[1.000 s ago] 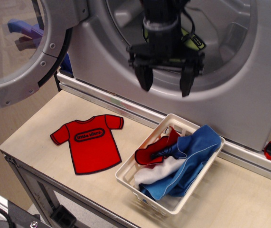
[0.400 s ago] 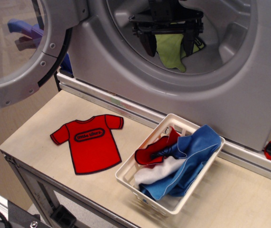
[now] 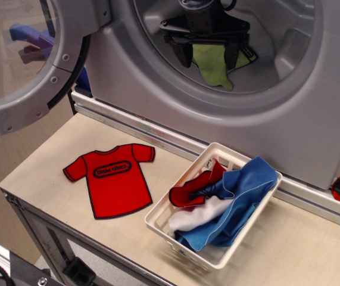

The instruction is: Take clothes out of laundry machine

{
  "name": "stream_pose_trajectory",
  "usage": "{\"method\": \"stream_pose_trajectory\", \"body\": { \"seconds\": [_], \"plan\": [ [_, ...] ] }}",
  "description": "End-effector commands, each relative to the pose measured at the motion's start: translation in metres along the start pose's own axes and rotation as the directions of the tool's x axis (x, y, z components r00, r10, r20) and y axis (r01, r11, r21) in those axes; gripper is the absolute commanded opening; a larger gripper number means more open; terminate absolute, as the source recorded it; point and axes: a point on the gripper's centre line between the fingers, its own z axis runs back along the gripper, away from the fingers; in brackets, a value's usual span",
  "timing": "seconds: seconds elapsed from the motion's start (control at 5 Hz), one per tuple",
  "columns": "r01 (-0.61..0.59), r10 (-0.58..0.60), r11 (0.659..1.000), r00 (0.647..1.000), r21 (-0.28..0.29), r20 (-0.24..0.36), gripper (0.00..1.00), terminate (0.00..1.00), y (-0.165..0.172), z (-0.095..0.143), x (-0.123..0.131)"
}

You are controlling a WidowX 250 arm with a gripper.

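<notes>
Inside the drum opening of the laundry machine (image 3: 312, 119), at the table's back edge, the black gripper (image 3: 207, 58) is seen with its two fingers spread apart, one on each side of a lime-green cloth (image 3: 214, 64) that lies against the ribbed drum wall. No grip on the cloth is shown; the fingers stand wide. A second strip of lime-green fabric (image 3: 248, 55) with dark edging is visible just right of the gripper.

Compared with a second ago, the gripper has been moved from in front of the drum rim level into the drum; since the last frame its position is almost unchanged.

A red T-shirt (image 3: 111, 177) lies flat near the table's left edge. Beside it, toward the front edge, a white basket (image 3: 158, 219) holds red, white and blue cloths (image 3: 232, 205). The round door (image 3: 56, 71) stands open at the left.
</notes>
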Motion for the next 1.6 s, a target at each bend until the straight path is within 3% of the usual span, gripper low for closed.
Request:
{"method": "stream_pose_trajectory", "body": {
  "seconds": [0.0,0.2,0.6,0.8,1.0,1.2,1.4],
  "plan": [
    [-0.021,0.016,0.997,0.998,0.076,0.065,1.00,0.00,0.003,-0.020,0.016],
    [-0.048,0.048,0.993,0.999,0.105,0.000,1.00,0.00,0.005,-0.035,0.016],
    [-0.049,0.058,0.989,0.997,0.138,-0.059,1.00,0.00,0.008,-0.052,0.012],
    [-0.063,0.073,0.990,0.995,0.126,-0.073,0.00,0.00,0.017,-0.051,0.005],
    [-0.020,0.032,0.994,0.993,0.106,-0.115,0.00,0.00,0.021,-0.049,-0.007],
    [-0.067,0.077,0.995,0.985,0.070,-0.152,0.00,0.00,0.025,-0.044,-0.017],
    [-0.018,0.023,0.999,0.987,0.035,-0.161,0.00,0.00,0.027,-0.027,-0.038]
  ]
}}
